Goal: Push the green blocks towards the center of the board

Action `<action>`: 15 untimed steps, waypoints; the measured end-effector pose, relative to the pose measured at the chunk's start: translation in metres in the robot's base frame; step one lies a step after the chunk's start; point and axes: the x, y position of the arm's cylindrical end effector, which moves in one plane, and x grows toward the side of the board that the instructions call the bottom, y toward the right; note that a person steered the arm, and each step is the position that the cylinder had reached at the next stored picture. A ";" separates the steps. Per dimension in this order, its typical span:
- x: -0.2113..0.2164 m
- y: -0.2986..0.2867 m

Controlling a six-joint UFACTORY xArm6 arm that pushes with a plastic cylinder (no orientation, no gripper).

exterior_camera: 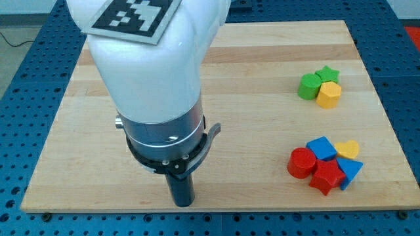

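Tip: my tip [182, 203] rests at the board's six o'clock edge, slightly toward seven, well apart from every block.
Jaws: none here; the arm ends in a bare rod holding nothing.
Green blocks: the green cylinder [308, 86] and green star [327, 73] sit touching at the board's [262, 59] two o'clock, beside a yellow block [329, 95].
Other cluster: red cylinder [301, 162], red star [327, 177], blue cube [321, 147], blue triangle [350, 172] and yellow heart [348, 149] huddle at four o'clock.
Progress: judged unstarted; both greens lie far from the centre.
Left to do: reach their three o'clock side and push toward nine.
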 end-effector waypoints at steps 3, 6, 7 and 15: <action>-0.157 0.014; -0.153 0.192; -0.144 0.245; -0.222 0.306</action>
